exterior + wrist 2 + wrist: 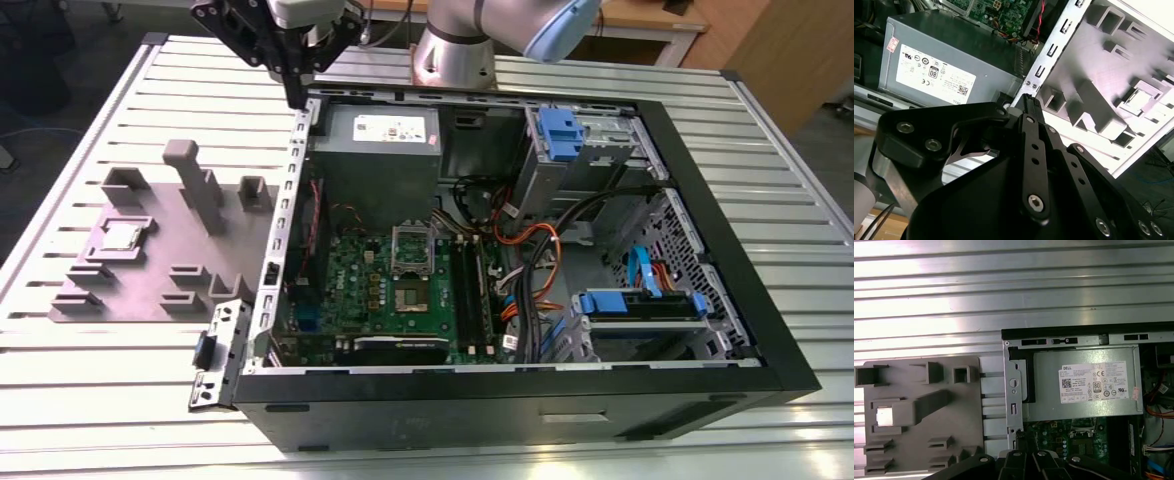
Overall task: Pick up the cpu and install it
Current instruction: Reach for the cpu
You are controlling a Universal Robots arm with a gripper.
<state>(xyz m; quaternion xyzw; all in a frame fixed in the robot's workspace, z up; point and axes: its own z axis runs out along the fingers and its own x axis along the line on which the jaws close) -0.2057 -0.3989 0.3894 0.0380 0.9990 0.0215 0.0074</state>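
The cpu (120,236) is a small silvery square lying in a recess of the grey fixture plate (147,285), on the exterior view's left of the open computer case (534,250). It shows in both wrist views too, the cpu (885,416) pale on the plate and the cpu (1140,100) far off. My gripper (296,98) hangs above the case's back left corner, well away from the cpu. Its black fingers meet at the tip with nothing between them, as the gripper (1026,100) shows close up. The metal socket frame (412,245) stands on the green motherboard.
A big grey box with a white label (378,135) fills the case's back left. Orange and black cables (534,250) and blue drive brackets (641,305) crowd the right side. Upright posts (200,185) rise from the fixture plate. The slatted metal table (107,400) surrounds everything.
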